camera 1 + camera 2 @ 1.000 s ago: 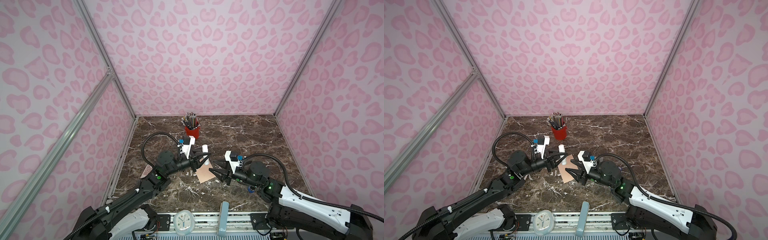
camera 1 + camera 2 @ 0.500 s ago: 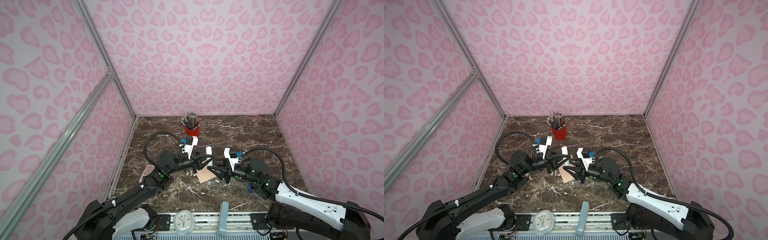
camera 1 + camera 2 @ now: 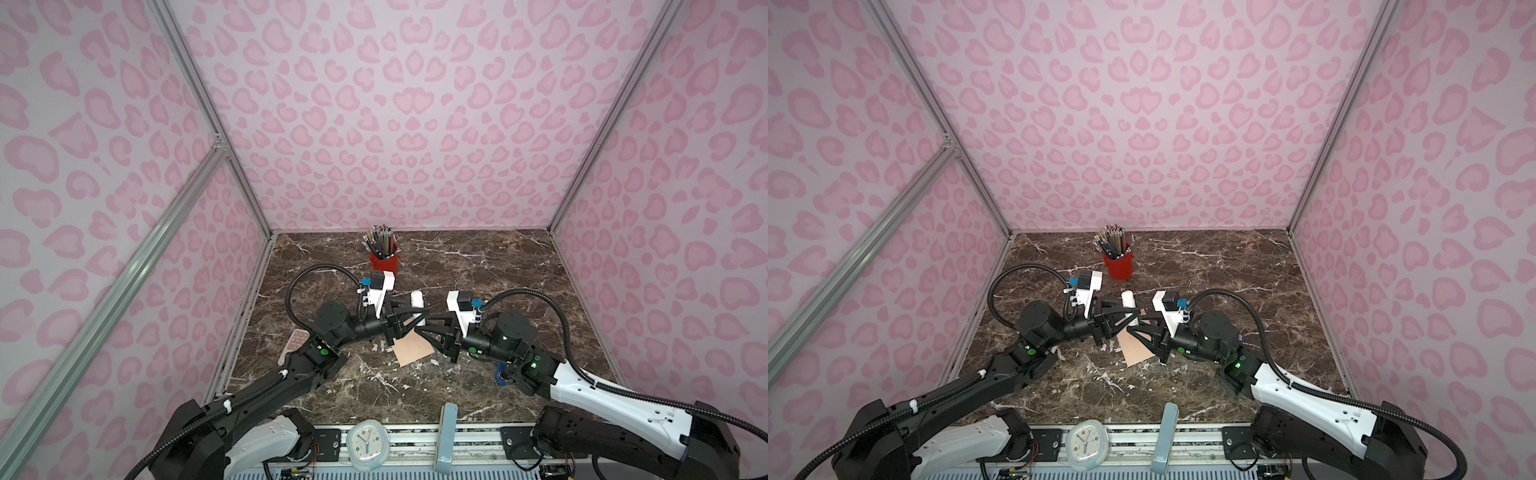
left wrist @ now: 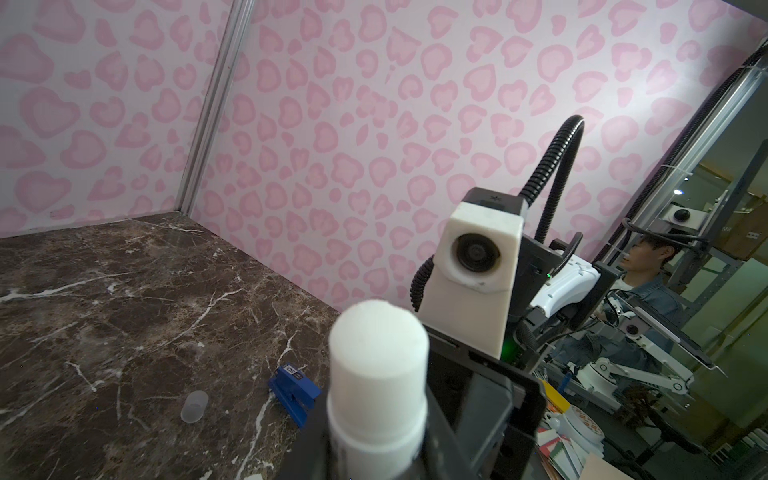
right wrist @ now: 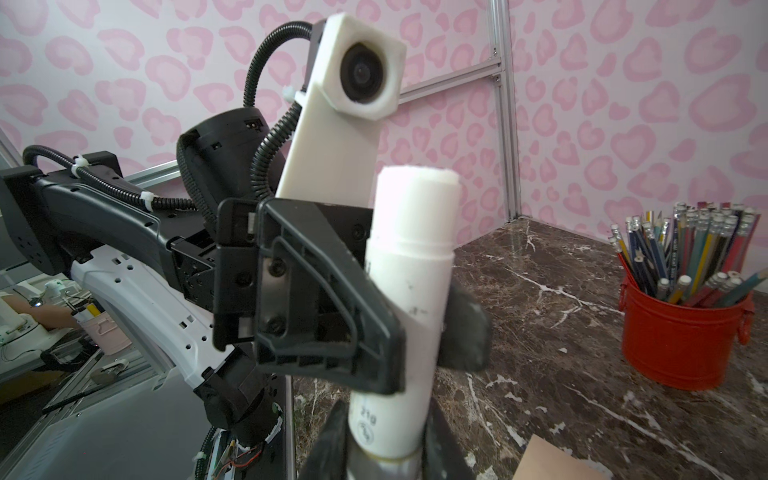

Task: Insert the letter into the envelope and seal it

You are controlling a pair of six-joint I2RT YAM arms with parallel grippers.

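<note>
The peach-pink envelope [image 3: 413, 351] [image 3: 1136, 349] lies flat on the marble table, under the spot where both grippers meet; one corner shows in the right wrist view [image 5: 557, 461]. The letter is out of view. A white glue stick [image 3: 418, 303] [image 3: 1128, 302] [image 4: 378, 374] [image 5: 409, 291] is held above the envelope, uncapped. My left gripper [image 3: 422, 314] [image 3: 1133, 316] [image 4: 378, 457] is shut on the stick's middle. My right gripper [image 3: 420, 325] [image 3: 1134, 324] [image 5: 386, 453] is shut on its lower end, one finger on each side.
A red cup of pencils [image 3: 384, 259] [image 5: 681, 332] stands behind. A pink calculator [image 3: 293, 343] lies at the left wall. A clear cap [image 4: 194, 406] and a small blue object [image 4: 294, 392] lie on the table to the right. A clock [image 3: 368, 442] sits at the front edge.
My right gripper has closed on the glue stick's lower end. The left gripper has carried the stick slightly toward the right, still holding it.
</note>
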